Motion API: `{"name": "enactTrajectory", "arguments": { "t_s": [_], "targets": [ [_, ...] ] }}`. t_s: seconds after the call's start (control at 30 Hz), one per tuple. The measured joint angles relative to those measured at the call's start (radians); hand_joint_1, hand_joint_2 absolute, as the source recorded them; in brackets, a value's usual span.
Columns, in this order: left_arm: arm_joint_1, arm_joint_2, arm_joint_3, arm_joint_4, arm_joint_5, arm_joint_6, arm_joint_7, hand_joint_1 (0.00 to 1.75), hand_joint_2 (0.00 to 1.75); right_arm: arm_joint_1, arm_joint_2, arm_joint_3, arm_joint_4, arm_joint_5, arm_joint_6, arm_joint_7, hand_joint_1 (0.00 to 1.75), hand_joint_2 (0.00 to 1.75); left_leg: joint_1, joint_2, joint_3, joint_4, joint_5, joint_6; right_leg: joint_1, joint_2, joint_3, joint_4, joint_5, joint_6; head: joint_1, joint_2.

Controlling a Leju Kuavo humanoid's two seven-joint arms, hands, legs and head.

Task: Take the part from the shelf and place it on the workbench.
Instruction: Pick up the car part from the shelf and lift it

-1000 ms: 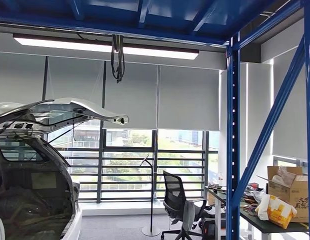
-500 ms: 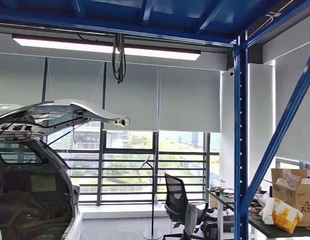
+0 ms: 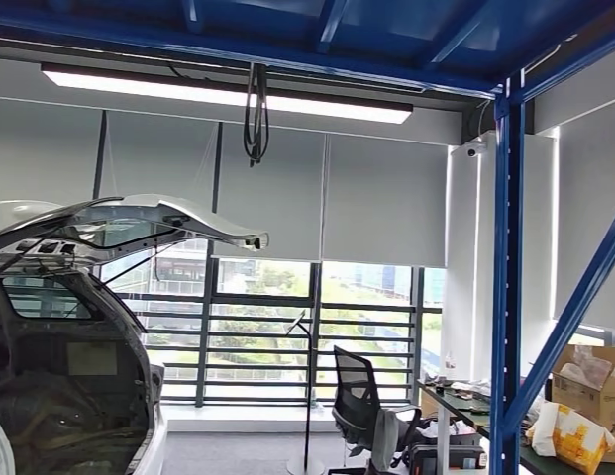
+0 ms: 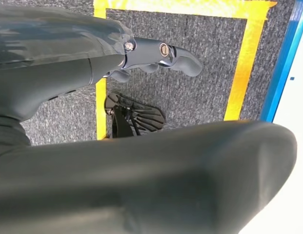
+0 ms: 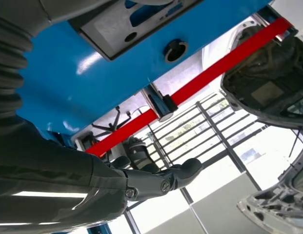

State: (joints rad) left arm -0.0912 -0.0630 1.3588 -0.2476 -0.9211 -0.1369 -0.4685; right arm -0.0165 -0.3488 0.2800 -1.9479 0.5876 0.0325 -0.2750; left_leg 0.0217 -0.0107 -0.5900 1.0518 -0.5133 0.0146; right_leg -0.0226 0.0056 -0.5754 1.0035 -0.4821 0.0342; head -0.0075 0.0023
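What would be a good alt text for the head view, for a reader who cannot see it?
A white car with its tailgate raised stands on the left of an office, before tall windows. A blue steel rack post rises on the right, with an office chair and a cluttered desk near it.

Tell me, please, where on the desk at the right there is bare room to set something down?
Little shows: the desk is crowded, small clutter near the office chair, then a yellow-and-white bag and a cardboard box. Bare grey floor lies between the car and the chair.
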Motion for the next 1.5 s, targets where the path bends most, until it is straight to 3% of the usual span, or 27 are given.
{"name": "enactTrajectory", "arguments": {
  "t_s": [0.07, 0.13, 0.47, 0.63, 0.83, 1.0, 1.1, 1.5],
  "targets": [
    [0.000, 0.000, 0.000, 0.000, -0.001, 0.000, 0.000, 0.00, 0.00, 0.004, -0.026, 0.010, 0.002, 0.006, 0.001, 0.008, 0.00, 1.75, -0.001, 0.000, 0.000, 0.000, 0.000, 0.000, -0.002, 0.000, 0.000, -0.001, -0.002, 0.015, 0.000, 0.000],
    [0.000, 0.000, 0.000, 0.000, -0.001, 0.000, 0.000, 0.00, 0.00, 0.018, -0.056, 0.016, 0.002, 0.008, 0.004, 0.012, 0.00, 1.75, -0.002, 0.000, 0.000, 0.000, 0.000, 0.000, -0.003, 0.000, 0.000, -0.001, -0.003, 0.024, 0.000, 0.000],
    [0.000, -0.010, 0.000, 0.003, -0.007, -0.004, 0.004, 0.00, 0.00, 0.040, -0.207, 0.033, -0.004, -0.004, 0.086, 0.050, 0.00, 1.75, 0.002, 0.000, 0.000, -0.001, 0.000, -0.001, -0.001, 0.001, -0.004, 0.004, -0.004, 0.026, 0.000, 0.000],
    [0.000, -0.015, -0.001, 0.003, -0.016, -0.007, 0.003, 0.00, 0.00, 0.036, -0.232, 0.056, 0.006, 0.090, 0.068, 0.087, 0.00, 1.75, 0.002, 0.000, 0.000, -0.001, 0.000, -0.001, 0.000, 0.001, -0.004, 0.004, -0.005, 0.025, 0.000, 0.000],
    [-0.002, -0.022, -0.006, 0.004, -0.022, -0.017, -0.008, 0.00, 0.00, 0.019, -0.221, 0.102, 0.034, 0.296, -0.024, 0.148, 0.00, 1.75, 0.002, 0.000, 0.000, -0.001, 0.000, -0.001, 0.000, 0.001, -0.004, 0.005, -0.005, 0.025, 0.000, 0.000],
    [-0.007, -0.048, -0.014, 0.007, -0.032, -0.027, -0.010, 0.00, 0.00, -0.003, -0.163, 0.165, 0.057, 0.591, -0.122, 0.247, 0.00, 1.75, 0.002, 0.000, 0.000, -0.001, 0.000, -0.001, 0.000, 0.000, -0.004, 0.005, -0.005, 0.025, 0.000, 0.000],
    [-0.008, -0.068, -0.020, 0.011, -0.038, -0.032, -0.006, 0.00, 0.00, -0.014, -0.126, 0.191, 0.063, 0.698, -0.149, 0.286, 0.00, 1.75, 0.002, 0.000, 0.000, -0.001, 0.000, -0.001, 0.000, 0.000, -0.004, 0.005, -0.005, 0.025, 0.000, 0.000],
    [-0.008, -0.095, -0.025, 0.015, -0.040, -0.030, 0.014, 0.00, 0.00, -0.021, -0.041, 0.222, 0.096, 0.735, -0.142, 0.295, 0.00, 1.75, 0.003, 0.000, 0.000, -0.001, 0.000, -0.001, 0.000, 0.000, -0.004, 0.005, -0.005, 0.025, 0.000, 0.000]
  ]
}}
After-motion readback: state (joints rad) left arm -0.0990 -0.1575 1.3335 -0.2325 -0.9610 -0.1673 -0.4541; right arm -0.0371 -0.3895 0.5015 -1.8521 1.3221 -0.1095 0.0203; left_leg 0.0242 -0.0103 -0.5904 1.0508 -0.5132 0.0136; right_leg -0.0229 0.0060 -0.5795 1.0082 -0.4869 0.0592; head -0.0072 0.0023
